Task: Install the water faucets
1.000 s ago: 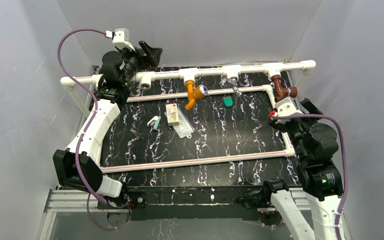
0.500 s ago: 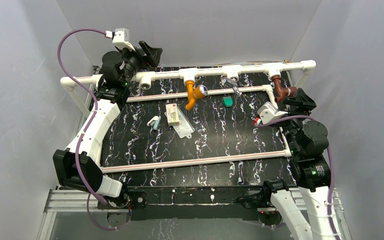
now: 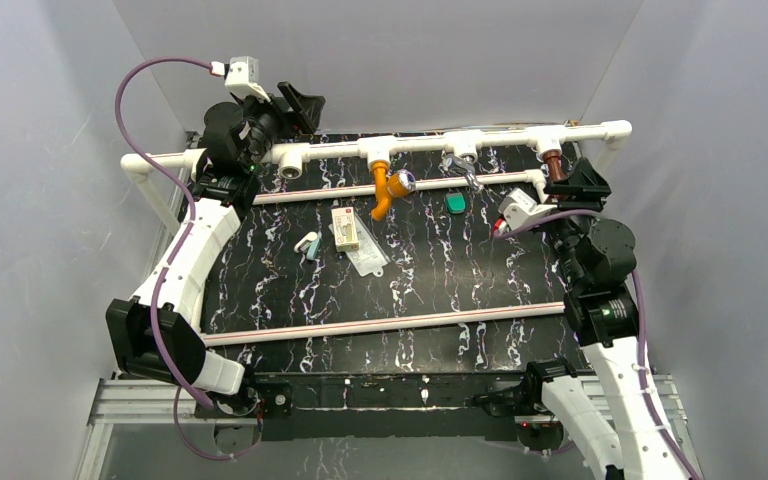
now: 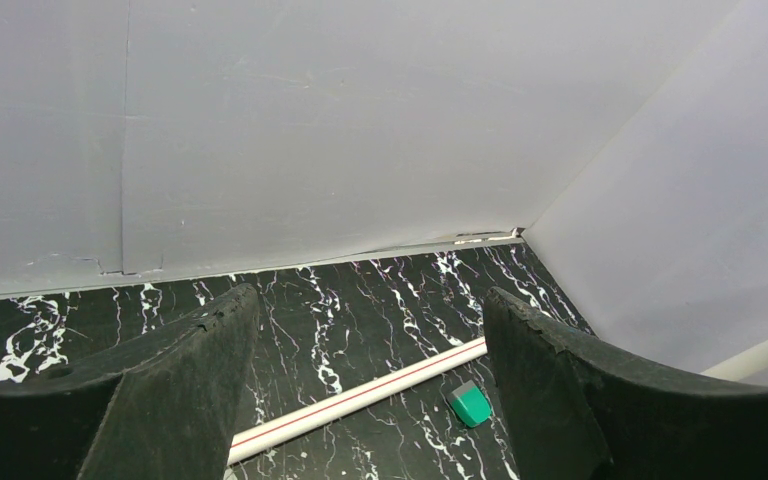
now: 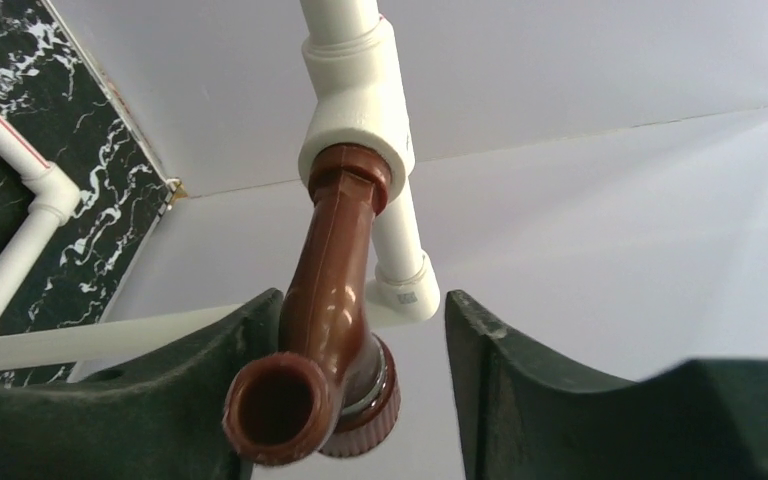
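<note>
Right wrist view: the right tool (image 5: 360, 340) has just been swung in around the brown faucet (image 5: 335, 260), spread, nothing pinched yet. The faucet is seated in the white tee (image 5: 355, 110), far right. Tightening is likely next. The left tool (image 4: 365, 330) is held spread and empty, far left.

This is a robot lab test cell, not a home or shop. Plain grey walls (image 3: 410, 60) box in a black marbled table (image 3: 380, 290) on three sides. A left arm (image 3: 190, 250) and a right arm (image 3: 625, 370) stand at the near edge by an aluminium rail (image 3: 150, 400), trailing purple cables (image 3: 119, 98). Along the far edge, a bare white pipe frame (image 3: 505, 135) on the table carries an orange faucet (image 3: 384, 195) and a brown faucet (image 5: 335, 280).
</note>
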